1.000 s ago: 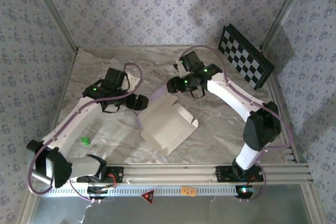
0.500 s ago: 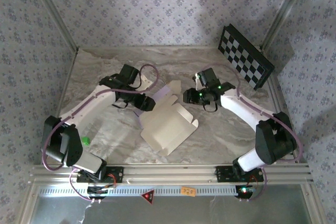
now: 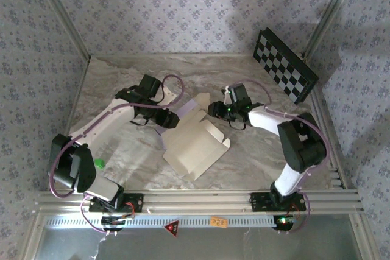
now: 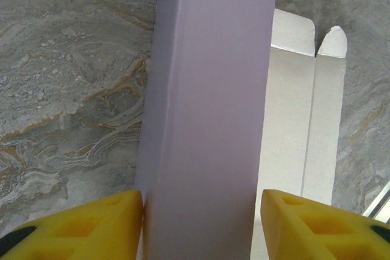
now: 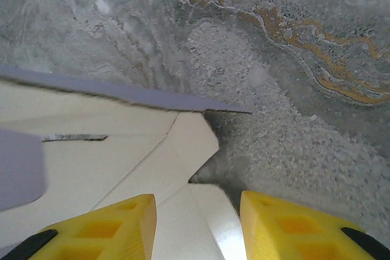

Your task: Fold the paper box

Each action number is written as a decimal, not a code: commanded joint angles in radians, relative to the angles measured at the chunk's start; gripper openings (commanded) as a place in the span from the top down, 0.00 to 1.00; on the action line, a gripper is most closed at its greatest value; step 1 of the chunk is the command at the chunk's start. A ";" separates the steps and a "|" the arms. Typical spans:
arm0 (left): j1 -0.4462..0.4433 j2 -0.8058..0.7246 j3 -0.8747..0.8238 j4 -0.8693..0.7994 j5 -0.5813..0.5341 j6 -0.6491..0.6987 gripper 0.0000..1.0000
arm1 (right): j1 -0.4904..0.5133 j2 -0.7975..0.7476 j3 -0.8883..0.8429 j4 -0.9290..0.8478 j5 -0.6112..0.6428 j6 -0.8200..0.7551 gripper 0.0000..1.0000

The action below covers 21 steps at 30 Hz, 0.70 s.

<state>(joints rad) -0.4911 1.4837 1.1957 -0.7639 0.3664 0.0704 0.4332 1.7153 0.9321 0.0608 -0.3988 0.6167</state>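
The paper box point(image 3: 195, 141) lies partly folded in the middle of the marble table, cream-white inside, with a lilac flap standing up at its far end. My left gripper point(image 3: 167, 119) is at the box's left far corner. In the left wrist view its jaws straddle an upright lilac panel point(image 4: 207, 89): the left finger point(image 4: 91, 223) touches the panel and the right one is at its other edge, so the left gripper point(image 4: 201, 211) is closed on it. My right gripper point(image 3: 213, 109) is at the box's far right. It point(image 5: 196, 211) is open around a white flap point(image 5: 183, 150).
A black-and-white checkerboard panel point(image 3: 285, 65) leans at the back right corner. A small green object point(image 3: 98, 164) lies near the left arm's base. Patterned walls close in three sides, and an aluminium rail point(image 3: 201, 199) runs along the near edge.
The left gripper moved right onto the box's lilac panel and narrowed. The right gripper swung down to the box's far right flap and narrowed too. The lilac flap stands about as before.
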 commanded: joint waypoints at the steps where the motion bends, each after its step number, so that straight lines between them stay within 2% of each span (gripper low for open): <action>1: -0.006 0.014 -0.001 -0.021 -0.001 0.004 0.46 | -0.005 0.060 0.017 0.119 -0.044 0.054 0.58; 11: -0.005 0.027 -0.001 -0.020 -0.002 0.001 0.46 | -0.003 0.174 0.001 0.325 -0.107 0.141 0.58; 21: -0.005 0.028 -0.005 -0.018 -0.006 0.007 0.46 | 0.009 0.202 -0.010 0.371 -0.121 0.176 0.58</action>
<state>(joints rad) -0.4911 1.5021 1.1950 -0.7639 0.3660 0.0704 0.4347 1.9030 0.9318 0.3935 -0.4953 0.7696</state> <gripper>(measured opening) 0.544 0.420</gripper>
